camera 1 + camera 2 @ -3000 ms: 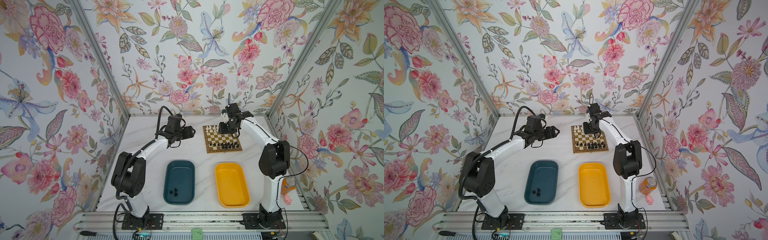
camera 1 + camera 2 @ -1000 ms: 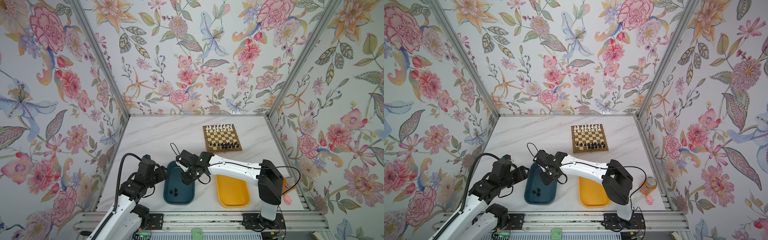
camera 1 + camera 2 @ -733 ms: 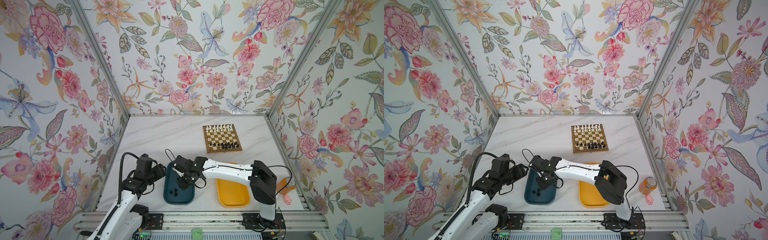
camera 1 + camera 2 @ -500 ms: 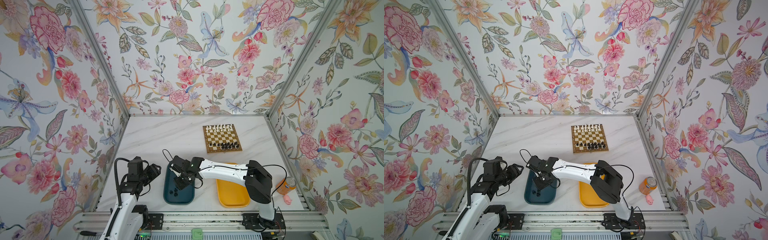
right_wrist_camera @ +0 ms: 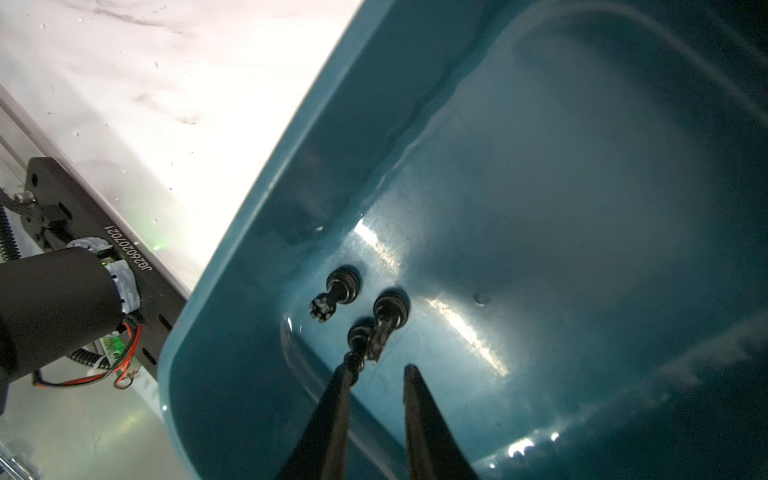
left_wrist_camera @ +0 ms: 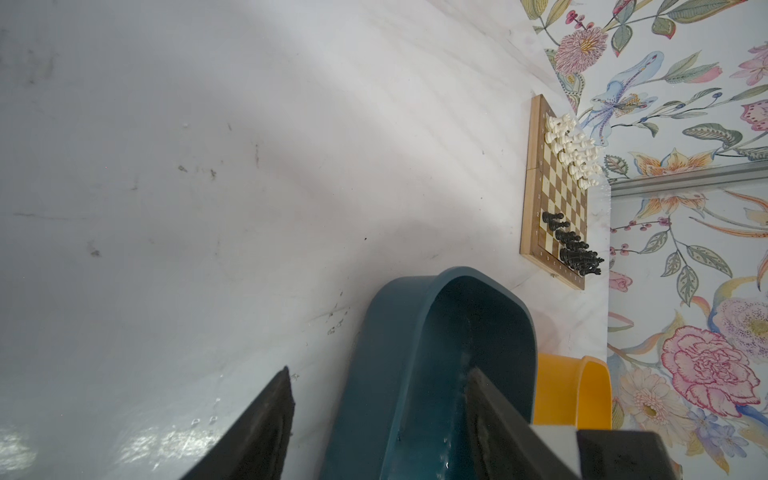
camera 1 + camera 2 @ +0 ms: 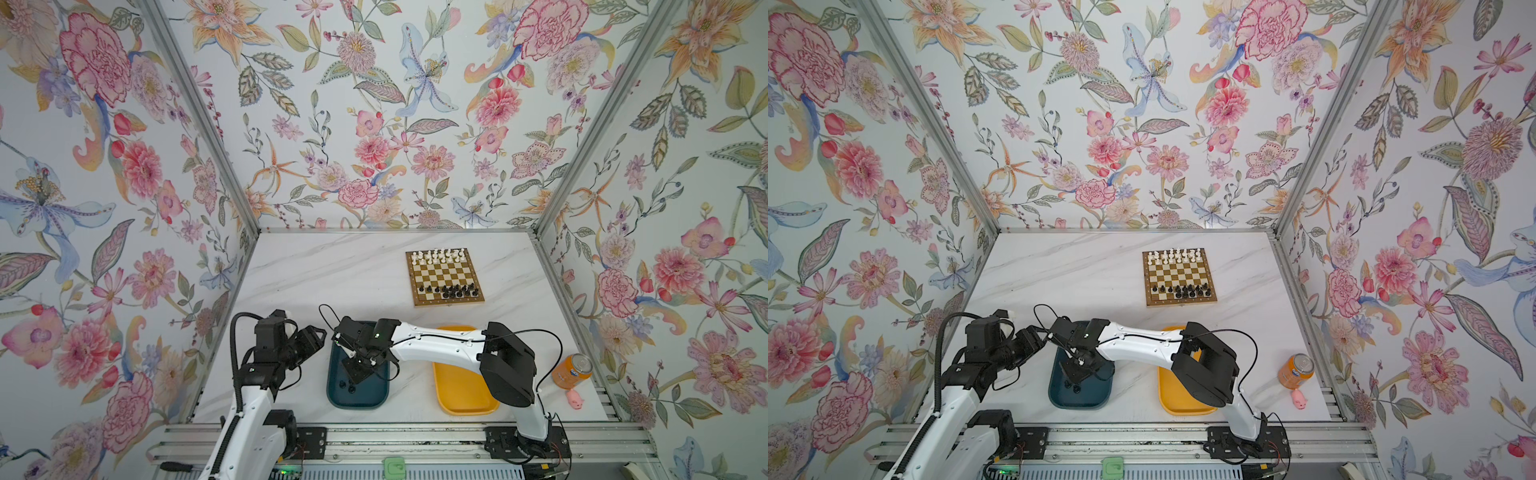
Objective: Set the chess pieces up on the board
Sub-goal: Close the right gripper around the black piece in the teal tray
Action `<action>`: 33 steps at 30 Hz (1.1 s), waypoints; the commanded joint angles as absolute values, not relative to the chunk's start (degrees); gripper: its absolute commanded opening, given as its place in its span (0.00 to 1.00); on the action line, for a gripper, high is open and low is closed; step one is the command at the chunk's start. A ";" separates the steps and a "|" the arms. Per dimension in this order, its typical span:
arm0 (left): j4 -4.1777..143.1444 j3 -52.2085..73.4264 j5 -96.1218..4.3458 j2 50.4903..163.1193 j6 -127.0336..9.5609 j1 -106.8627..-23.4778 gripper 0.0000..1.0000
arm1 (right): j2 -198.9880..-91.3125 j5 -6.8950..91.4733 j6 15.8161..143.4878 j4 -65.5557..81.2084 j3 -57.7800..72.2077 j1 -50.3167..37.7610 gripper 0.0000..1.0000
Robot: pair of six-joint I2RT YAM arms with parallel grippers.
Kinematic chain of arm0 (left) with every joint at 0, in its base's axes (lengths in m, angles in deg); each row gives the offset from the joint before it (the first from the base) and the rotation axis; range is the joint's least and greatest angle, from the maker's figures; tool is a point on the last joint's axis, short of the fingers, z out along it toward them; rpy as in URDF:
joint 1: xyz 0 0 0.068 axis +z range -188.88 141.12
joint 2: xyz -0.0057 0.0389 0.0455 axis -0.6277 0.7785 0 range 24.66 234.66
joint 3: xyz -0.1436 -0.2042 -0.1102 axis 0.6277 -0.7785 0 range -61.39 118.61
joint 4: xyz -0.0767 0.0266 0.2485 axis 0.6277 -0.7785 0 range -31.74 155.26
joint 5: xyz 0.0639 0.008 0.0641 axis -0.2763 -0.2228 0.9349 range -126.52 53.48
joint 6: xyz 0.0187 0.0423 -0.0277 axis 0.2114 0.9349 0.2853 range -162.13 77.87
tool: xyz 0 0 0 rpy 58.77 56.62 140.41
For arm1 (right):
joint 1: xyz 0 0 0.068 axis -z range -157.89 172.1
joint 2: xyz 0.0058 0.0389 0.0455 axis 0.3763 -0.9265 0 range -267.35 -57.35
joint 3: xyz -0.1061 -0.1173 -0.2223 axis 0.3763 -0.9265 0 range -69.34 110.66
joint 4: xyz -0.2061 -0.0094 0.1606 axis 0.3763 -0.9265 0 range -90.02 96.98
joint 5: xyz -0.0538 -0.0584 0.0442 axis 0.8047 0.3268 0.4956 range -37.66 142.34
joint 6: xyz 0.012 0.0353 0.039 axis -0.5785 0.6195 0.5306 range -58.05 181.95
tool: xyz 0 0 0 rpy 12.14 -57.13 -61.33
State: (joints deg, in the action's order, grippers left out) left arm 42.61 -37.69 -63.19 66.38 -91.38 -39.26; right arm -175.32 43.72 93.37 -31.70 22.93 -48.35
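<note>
Hovering just beside the left wall of the teal tray [image 7: 357, 406], the left gripper [image 7: 316, 336] is holding its jaws spread, with nothing pinched. Inside that tray, the right gripper [image 5: 378, 370] is reaching down over three black chess pieces [image 5: 359, 332]. Its jaws are standing narrowly apart and gripping nothing, with one fingertip just at a piece's head. Farther right, the board [image 7: 444, 272] is carrying white rows at its far edge and gapped black rows nearer. A pick seems to be under way. Next, the jaws are probably going to need centring on a single piece.
</note>
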 commanded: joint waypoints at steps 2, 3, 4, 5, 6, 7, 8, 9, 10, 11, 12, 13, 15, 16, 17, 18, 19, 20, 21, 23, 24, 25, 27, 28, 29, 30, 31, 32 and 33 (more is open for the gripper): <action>42.86 -35.79 -63.99 65.99 -90.21 -39.58 0.68 | -176.74 43.80 94.05 -31.83 23.20 -48.78 0.24; 42.77 -35.74 -63.94 66.06 -90.16 -39.58 0.68 | -176.91 43.75 93.96 -31.81 23.21 -48.82 0.23; 42.70 -35.73 -63.86 66.12 -90.04 -39.58 0.68 | -177.03 43.68 94.02 -31.78 23.30 -48.80 0.22; 42.68 -35.64 -63.93 66.19 -90.03 -39.59 0.68 | -177.04 43.60 93.97 -31.78 23.34 -48.80 0.22; 42.68 -35.52 -63.98 66.23 -90.03 -39.52 0.68 | -177.05 43.55 94.01 -31.70 23.23 -48.78 0.22; 42.68 -35.55 -63.96 66.30 -90.01 -39.65 0.68 | -177.13 43.57 94.02 -31.70 23.21 -48.80 0.22; 42.68 -35.47 -63.96 66.39 -89.95 -39.67 0.68 | -177.13 43.56 93.98 -31.61 23.13 -48.82 0.22; 42.72 -35.50 -63.90 66.46 -90.00 -39.69 0.68 | -177.23 43.40 93.99 -31.61 23.21 -48.81 0.22; 42.76 -35.55 -63.86 66.47 -89.94 -39.76 0.68 | -177.23 43.39 94.06 -31.61 23.21 -48.82 0.22; 42.92 -35.54 -63.90 66.58 -89.94 -39.76 0.68 | -177.30 43.43 94.08 -31.63 23.21 -48.82 0.22; 42.99 -35.64 -63.86 66.59 -89.94 -39.76 0.68 | -177.32 43.40 94.09 -31.61 23.21 -48.76 0.22; 43.03 -35.63 -63.85 66.59 -89.99 -39.75 0.68 | -177.40 43.44 94.04 -31.61 23.21 -48.81 0.22; 43.20 -35.70 -63.90 66.63 -90.03 -39.74 0.68 | -177.56 43.19 94.06 -31.61 23.34 -48.77 0.23; 43.24 -35.66 -63.92 66.67 -89.99 -39.77 0.68 | -177.70 43.08 94.09 -31.61 23.47 -48.79 0.23; 43.17 -35.77 -63.89 66.67 -89.94 -39.73 0.68 | -177.91 43.08 93.98 -31.61 23.56 -48.82 0.23; 43.12 -35.81 -63.99 66.60 -89.94 -39.70 0.68 | -178.05 42.98 94.02 -31.61 23.65 -48.82 0.24; 43.12 -35.85 -63.95 66.54 -89.99 -39.76 0.68 | -178.13 42.88 93.92 -31.61 23.80 -48.80 0.24; 42.96 -35.86 -63.87 66.45 -89.94 -39.76 0.68 | -178.36 42.88 93.78 -31.61 23.98 -48.64 0.24; 42.86 -35.82 -63.85 66.50 -89.81 -39.75 0.68 | -178.54 42.77 93.75 -31.66 24.17 -48.65 0.24; 42.68 -35.72 -63.79 66.49 -89.72 -39.75 0.68 | -178.87 42.72 93.75 -31.61 24.56 -48.64 0.24; 42.64 -35.60 -63.80 66.50 -89.60 -39.68 0.67 | -178.97 42.68 93.73 -31.61 24.70 -48.57 0.24; 42.48 -35.55 -63.81 66.57 -89.46 -39.76 0.67 | -179.10 42.52 93.73 -31.62 24.87 -48.60 0.24; 42.32 -35.29 -63.68 66.72 -89.25 -39.85 0.67 | -179.44 42.29 93.69 -31.66 25.26 -48.56 0.24; 42.39 -35.18 -63.60 66.83 -89.16 -39.87 0.67 | -179.74 42.07 93.70 -31.68 25.47 -48.53 0.24; 42.33 -35.11 -63.61 66.93 -89.08 -39.85 0.67 | -179.91 42.01 93.68 -31.83 25.70 -48.51 0.24; 42.32 -34.99 -63.51 67.07 -89.04 -40.09 0.67 | -180.18 42.05 93.69 -31.87 25.88 -48.47 0.24; 42.34 -35.01 -63.57 67.11 -88.94 -40.03 0.67 | -180.22 42.06 93.69 -31.92 26.02 -48.40 0.24; 42.32 -34.89 -63.41 67.24 -88.83 -40.11 0.67 | -180.35 42.06 93.75 -31.94 26.10 -48.32 0.24; 42.32 -34.85 -63.35 67.35 -88.77 -40.09 0.67 | -180.39 42.06 93.82 -31.96 26.10 -48.25 0.24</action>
